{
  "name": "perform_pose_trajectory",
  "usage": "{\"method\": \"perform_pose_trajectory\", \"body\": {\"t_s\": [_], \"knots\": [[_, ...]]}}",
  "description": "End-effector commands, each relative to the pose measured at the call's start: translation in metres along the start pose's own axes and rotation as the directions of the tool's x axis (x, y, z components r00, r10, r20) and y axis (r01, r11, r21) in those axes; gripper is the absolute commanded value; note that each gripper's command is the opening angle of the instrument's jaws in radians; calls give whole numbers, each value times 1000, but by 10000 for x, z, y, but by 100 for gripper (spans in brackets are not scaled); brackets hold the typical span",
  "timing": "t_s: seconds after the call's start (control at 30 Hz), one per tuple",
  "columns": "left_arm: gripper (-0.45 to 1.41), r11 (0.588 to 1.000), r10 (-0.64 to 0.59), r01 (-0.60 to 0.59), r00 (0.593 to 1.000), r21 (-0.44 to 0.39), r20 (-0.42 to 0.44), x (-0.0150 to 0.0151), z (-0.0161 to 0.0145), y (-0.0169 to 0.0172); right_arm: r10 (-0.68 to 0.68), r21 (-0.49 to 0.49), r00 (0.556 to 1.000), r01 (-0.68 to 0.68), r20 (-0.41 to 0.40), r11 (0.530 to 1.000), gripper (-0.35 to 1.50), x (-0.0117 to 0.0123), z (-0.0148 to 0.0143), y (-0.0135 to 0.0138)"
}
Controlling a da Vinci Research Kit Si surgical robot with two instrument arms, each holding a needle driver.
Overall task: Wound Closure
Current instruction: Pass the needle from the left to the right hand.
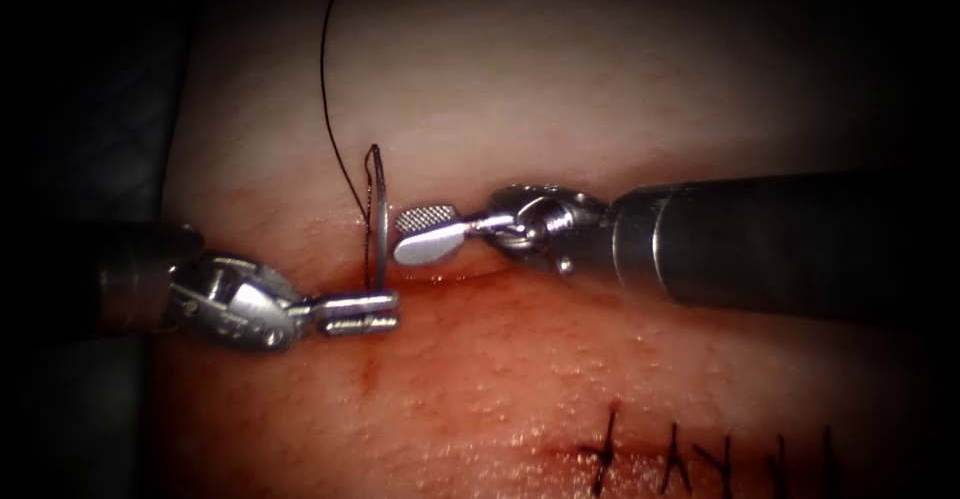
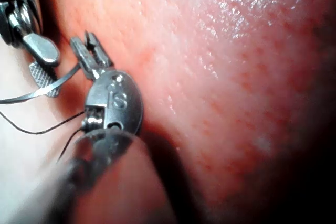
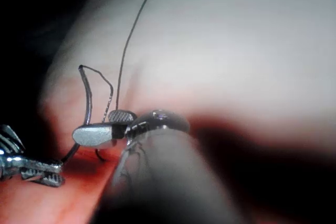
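Observation:
My left tool comes in from the left, its jaws shut on the lower end of the curved needle. The needle stands upright and edge-on above the red furrow in the tissue, and its visible length is out of the tissue. Black thread leaves the needle's top end and doubles back down beside it; another stretch of thread arcs up and away. My right tool reaches in from the right, its jaws open at the needle's middle and holding nothing. In the left wrist view the left tool grips the needle. In the right wrist view the right tool sits against the needle.
Several dark finished stitches cross a closed line at the lower right. Red fluid wets the tissue below the tools. Pale tissue rises behind the needle. The right tool's thick shaft spans the right half of the endoscope view.

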Motion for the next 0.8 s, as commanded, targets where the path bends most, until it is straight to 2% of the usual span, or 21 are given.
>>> {"method": "perform_pose_trajectory", "body": {"t_s": [0.03, 0.17, 0.47, 0.57, 0.73, 0.8], "knots": [[-45, 1000, 2, -2, 1000, 0, -3, -4, 7, 1, 17, 11, 1000, -16, -14, 1000, 123, 2, 11, 5], [-45, 1000, 8, -8, 1000, 1, -3, -4, 8, 1, 30, 12, 999, -30, -19, 999, 128, 4, 13, 4], [-45, 1000, 7, -7, 1000, 4, 1, -4, 12, 1, 37, 12, 999, -37, -25, 999, 126, 3, 21, 1], [-45, 1000, 8, -8, 1000, 4, 1, -4, 13, 1, 49, 14, 998, -48, -29, 999, 108, 3, 25, -1], [-45, 1000, 9, -9, 1000, 4, 1, -3, 13, 2, 49, 14, 998, -48, -35, 999, 93, 3, 29, -1], [-45, 1000, 9, -9, 1000, 4, 1, -3, 13, 3, 49, 14, 998, -48, -35, 999, 81, 3, 29, -1]]}}
